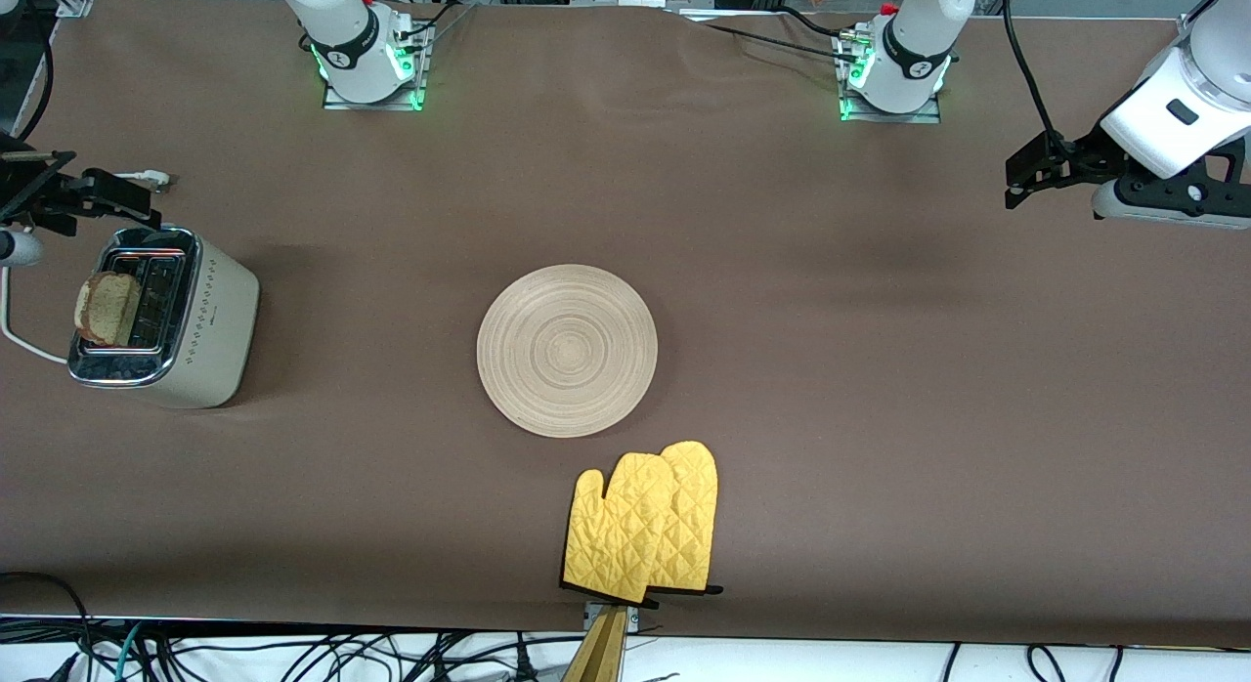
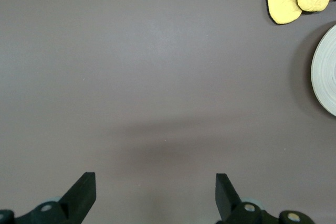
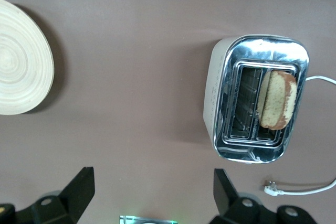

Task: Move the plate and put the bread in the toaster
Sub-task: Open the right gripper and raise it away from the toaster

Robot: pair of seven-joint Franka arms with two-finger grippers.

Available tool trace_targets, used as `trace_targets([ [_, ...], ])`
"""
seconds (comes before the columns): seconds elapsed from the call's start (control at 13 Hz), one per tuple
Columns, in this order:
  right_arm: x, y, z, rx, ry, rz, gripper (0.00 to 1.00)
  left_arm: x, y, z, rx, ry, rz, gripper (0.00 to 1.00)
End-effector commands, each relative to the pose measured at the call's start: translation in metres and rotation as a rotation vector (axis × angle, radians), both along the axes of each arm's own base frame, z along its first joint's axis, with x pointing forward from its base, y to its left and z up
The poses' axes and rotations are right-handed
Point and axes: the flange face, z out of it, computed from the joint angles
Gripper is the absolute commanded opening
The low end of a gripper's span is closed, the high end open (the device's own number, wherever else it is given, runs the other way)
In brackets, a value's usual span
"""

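High front camera; both downward wrist cameras share the plate (image 1: 567,351).

Robot lab (bolted arm bases (image 1: 366,66))

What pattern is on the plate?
Concentric ring grooves in pale wood on the plate, clearest in the front view.

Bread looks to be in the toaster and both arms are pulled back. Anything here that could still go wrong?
The bread stands tilted and well proud of the toaster slot, so it may not be fully seated and could tip out. The open right gripper hovers high up, well clear of the toaster; a retreat should not clip it. The toaster's cord lies loose with its plug on the table and could snag. The left gripper, open, waits over bare table at its own end and threatens nothing.
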Motion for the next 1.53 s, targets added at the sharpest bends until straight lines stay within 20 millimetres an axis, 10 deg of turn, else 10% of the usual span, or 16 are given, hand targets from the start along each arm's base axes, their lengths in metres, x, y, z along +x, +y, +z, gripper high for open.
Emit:
trace_targets([
  [0.0,-0.012,0.006,-0.005,-0.014,-0.002,-0.02,1.0,-0.001,-0.003,0.008,0.005,-0.005,-0.018,1.0],
  [1.46,0.003,-0.006,-0.006,-0.029,0.008,-0.076,1.0,0.002,0.001,0.009,0.007,-0.013,-0.017,1.0],
])
